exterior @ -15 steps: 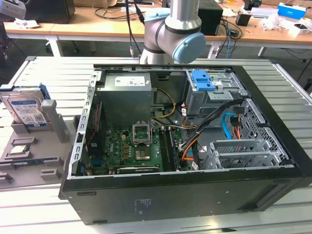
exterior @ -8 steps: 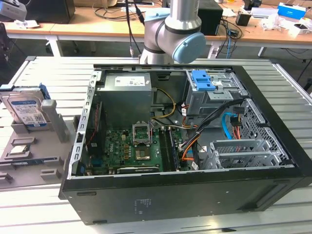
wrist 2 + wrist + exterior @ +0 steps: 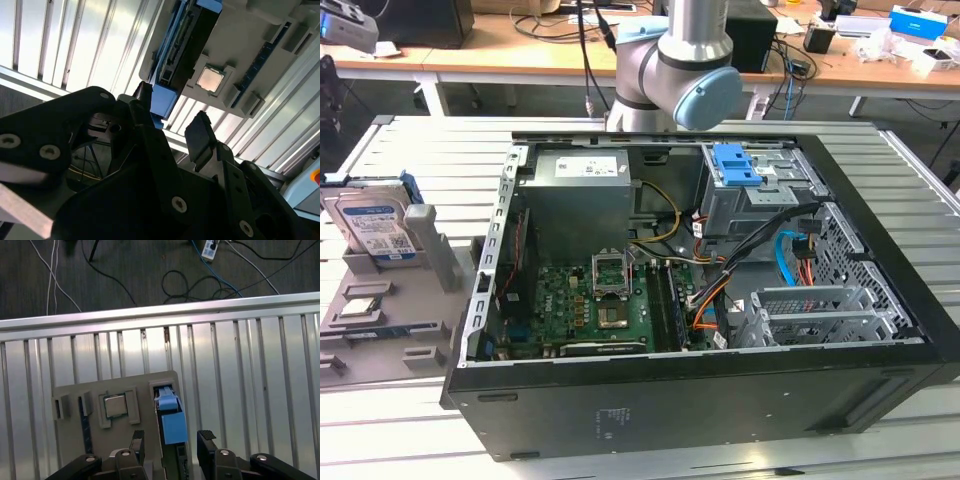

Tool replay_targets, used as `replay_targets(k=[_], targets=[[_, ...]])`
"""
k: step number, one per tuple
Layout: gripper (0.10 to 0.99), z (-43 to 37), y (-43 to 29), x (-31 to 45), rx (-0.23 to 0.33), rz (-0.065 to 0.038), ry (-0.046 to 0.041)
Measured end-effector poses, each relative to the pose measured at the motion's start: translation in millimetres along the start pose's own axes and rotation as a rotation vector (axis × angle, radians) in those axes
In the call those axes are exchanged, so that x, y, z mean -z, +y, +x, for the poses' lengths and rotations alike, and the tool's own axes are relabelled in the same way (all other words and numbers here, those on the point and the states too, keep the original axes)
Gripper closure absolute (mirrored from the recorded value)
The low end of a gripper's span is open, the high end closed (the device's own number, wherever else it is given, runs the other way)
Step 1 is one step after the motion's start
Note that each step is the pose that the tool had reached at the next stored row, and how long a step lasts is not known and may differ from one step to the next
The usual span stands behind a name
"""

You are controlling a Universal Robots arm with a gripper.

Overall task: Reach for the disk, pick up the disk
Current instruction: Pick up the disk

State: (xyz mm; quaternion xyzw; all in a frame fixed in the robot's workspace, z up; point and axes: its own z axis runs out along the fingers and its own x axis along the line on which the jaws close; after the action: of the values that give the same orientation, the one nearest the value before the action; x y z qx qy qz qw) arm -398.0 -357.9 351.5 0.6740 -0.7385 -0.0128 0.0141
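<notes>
Above the grey holder (image 3: 70,392) on the slatted worktop (image 3: 250,370), the tool (image 3: 171,440) is hanging with its two fingers standing apart and gripping nothing. In both wrist views the fingers are lining up on either side of the disk (image 3: 172,422), whose blue-framed end is showing in the gap just beyond the fingertips. Whether they are touching it I cannot tell. The disk is standing on edge in a slot of the holder, with a small square processor chip (image 3: 115,406) sitting in a pocket just beside it. In the exterior view the disk (image 3: 375,228) is standing at the middle left of the frame, well apart from the open computer case (image 3: 720,400) in the centre. The disk is looking stiff, dense for its size and sensitive to knocks. Its metal faces are probably slick, so pinching squarely across the thin body, on the flat sides near the blue frame, is looking like the safest hold.
</notes>
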Motion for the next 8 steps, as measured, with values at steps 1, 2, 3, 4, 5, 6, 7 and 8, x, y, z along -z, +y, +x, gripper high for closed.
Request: replay_targets(k=[1, 2, 3, 4, 5, 6, 7, 8], targets=[[0.541, 0.0, -0.1, -2.2, 0.0, 0.0, 0.0], [0.541, 0.0, -0.1, -3.1, 0.0, 0.0, 0.0001], [0.541, 0.0, -0.1, -4.2, 0.0, 0.0, 0.0002], [0.541, 0.0, -0.2, -6.4, 0.0, 0.0, 0.0002], [0.541, 0.0, -0.3, -9.2, 0.0, 0.0, 0.0003], [0.541, 0.0, -0.4, -10.7, 0.0, 0.0, 0.0003], [0.541, 0.0, -0.5, -12.0, 0.0, 0.0, 0.0005], [0.541, -0.1, -0.5, -14.1, 0.0, 0.0, 0.0005]])
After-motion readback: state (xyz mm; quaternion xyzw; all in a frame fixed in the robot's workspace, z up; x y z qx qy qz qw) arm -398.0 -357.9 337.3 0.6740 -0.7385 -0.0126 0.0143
